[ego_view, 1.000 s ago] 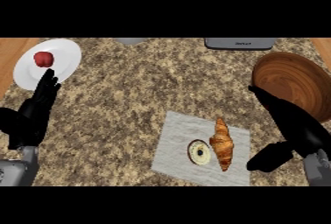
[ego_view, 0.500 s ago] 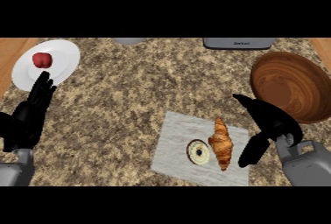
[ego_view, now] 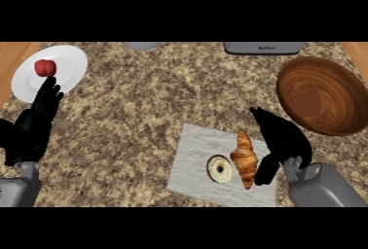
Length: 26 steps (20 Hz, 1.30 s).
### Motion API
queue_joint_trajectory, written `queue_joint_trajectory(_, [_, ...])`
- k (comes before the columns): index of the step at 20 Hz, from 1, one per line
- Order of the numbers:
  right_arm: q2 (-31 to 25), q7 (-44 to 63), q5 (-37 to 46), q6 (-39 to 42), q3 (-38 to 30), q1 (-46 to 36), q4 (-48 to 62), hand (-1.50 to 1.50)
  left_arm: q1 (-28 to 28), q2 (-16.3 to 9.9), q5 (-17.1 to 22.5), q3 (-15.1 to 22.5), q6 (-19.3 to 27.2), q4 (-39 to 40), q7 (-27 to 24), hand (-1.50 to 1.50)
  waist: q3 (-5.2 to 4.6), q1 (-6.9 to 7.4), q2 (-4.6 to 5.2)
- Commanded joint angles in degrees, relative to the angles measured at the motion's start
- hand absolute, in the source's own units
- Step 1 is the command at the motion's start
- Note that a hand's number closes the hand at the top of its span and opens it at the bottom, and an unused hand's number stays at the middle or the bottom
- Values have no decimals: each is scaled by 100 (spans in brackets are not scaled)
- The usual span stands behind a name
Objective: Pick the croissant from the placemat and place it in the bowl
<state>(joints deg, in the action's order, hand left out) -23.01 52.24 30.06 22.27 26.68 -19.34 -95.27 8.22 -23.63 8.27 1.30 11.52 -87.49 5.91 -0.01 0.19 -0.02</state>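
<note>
- Where the grey placemat serves as the reference, the croissant lies on its right half, long axis running near to far, the thinner tip pointing away from the robot and tilted slightly left.
- One croissant; one small round pastry with a dark centre just left of it on the same mat, very close, contact not resolvable.
- One wooden bowl sits beyond and to the right of the placemat, at the counter's right edge, with bare counter between the two.
- One white plate far left of the placemat, carrying one red apple.
- Two grey objects at the far counter edge, cut off by the view: one beyond the mat, one further left.
- Right hand is just right of the croissant, over the placemat's right edge; fingers extended and released, grasping nothing; thumb reaches down beside the croissant's near end.
- Left hand rests well left of the placemat, fingers straight, tips near the plate.
- Speckled counter between plate and placemat lies open.
</note>
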Motion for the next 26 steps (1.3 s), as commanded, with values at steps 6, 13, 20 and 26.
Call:
queue_joint_trajectory(6, [602, -193, 391, 285, -269, 230, 534, -150, -107, 85, -169, -369, -345, -96, 113, 0, 2, 4, 1])
queue_joint_trajectory(13, [992, -489, 1107, 7, -216, 598, 700, -150, -158, 325, -450, -436, -415, -408, 330, 0, 2, -1, -1])
queue_joint_trajectory(20, [1456, -417, 1564, -30, -281, 541, 1081, -150, 172, 758, -829, -372, -261, -77, 259, 0, 1, -17, 3])
queue_joint_trajectory(26, [1282, -1522, 1347, 86, -615, 447, 1646, 150, 54, 788, -799, -565, -492, 180, -17, 0, 1, -15, 6])
